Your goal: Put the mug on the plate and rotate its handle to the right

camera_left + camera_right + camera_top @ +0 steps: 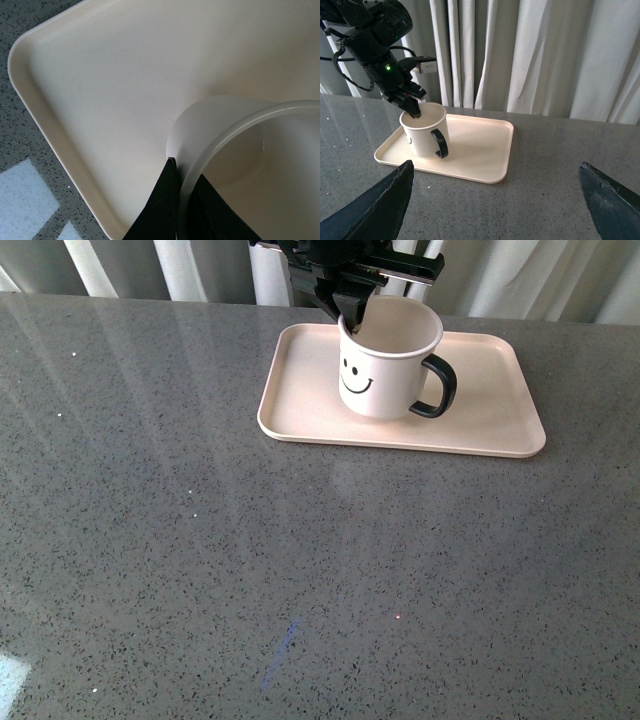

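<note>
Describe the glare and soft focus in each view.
Front view: pale light streaks wash over the grey speckled stone table at left; left wrist view: the left gripper's black fingers, clamping the cream-white smiley mug's rim, look featureless; right wrist view: the open right gripper's dark fingers blur, the pale pink rectangular tray is sharp.

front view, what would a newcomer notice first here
The cream-white smiley-face mug stands upright on the pale pink tray at the far side of the grey table, its black handle pointing right. From above, the left gripper pinches the mug's rim, one finger inside.
</note>
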Robot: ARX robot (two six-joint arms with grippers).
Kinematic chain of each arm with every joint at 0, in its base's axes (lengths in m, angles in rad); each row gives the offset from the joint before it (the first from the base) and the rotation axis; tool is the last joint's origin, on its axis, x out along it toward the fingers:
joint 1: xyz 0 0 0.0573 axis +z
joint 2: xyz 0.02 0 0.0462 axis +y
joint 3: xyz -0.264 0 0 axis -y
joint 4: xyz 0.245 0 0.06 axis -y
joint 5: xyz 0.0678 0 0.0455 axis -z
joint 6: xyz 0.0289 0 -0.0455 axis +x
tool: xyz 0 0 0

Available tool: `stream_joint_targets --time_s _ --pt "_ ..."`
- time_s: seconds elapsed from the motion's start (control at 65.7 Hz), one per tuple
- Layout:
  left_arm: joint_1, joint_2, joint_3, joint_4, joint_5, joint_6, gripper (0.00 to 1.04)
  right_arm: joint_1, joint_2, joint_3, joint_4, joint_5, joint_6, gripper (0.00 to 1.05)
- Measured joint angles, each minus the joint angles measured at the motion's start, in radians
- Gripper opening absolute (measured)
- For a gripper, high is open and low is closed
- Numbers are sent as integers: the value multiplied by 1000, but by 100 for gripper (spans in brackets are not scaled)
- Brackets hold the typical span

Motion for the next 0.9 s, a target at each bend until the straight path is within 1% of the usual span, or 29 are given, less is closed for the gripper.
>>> stream_joint_targets --time_s 0.685,0.7,0.715,0.73,0.746,0.761,0.791,0.807,0.837,0.852,0.867,0.883,0.898 --pt "-22 39 0 2 11 -21 2 0 0 0 0 0 0 96" --pt "-22 39 0 2 12 -21 3 0 0 0 0 0 0 96" --pt "-22 40 0 2 13 -23 7 0 0 0 0 0 0 96" --pt "-22 40 0 2 13 -23 7 0 0 0 0 0 0 96" --pt "-23 40 0 3 15 -23 11 0 0 0 0 0 0 96" --pt "-23 40 0 3 15 -23 11 0 0 0 0 0 0 96" --pt "-23 41 0 4 19 -26 18 0 0 0 0 0 0 96" --pt "-23 41 0 4 19 -26 18 0 0 0 0 0 0 96" --pt "-23 43 0 6 23 -28 25 0 0 0 0 0 0 96" --pt "-23 43 0 6 23 -28 25 0 0 0 0 0 0 96" --pt "-23 43 0 8 23 -28 29 0 0 0 0 0 0 96" --pt "-23 43 0 8 23 -28 29 0 0 0 0 0 0 96" --pt "-23 43 0 10 28 -31 33 0 0 0 0 0 0 96"
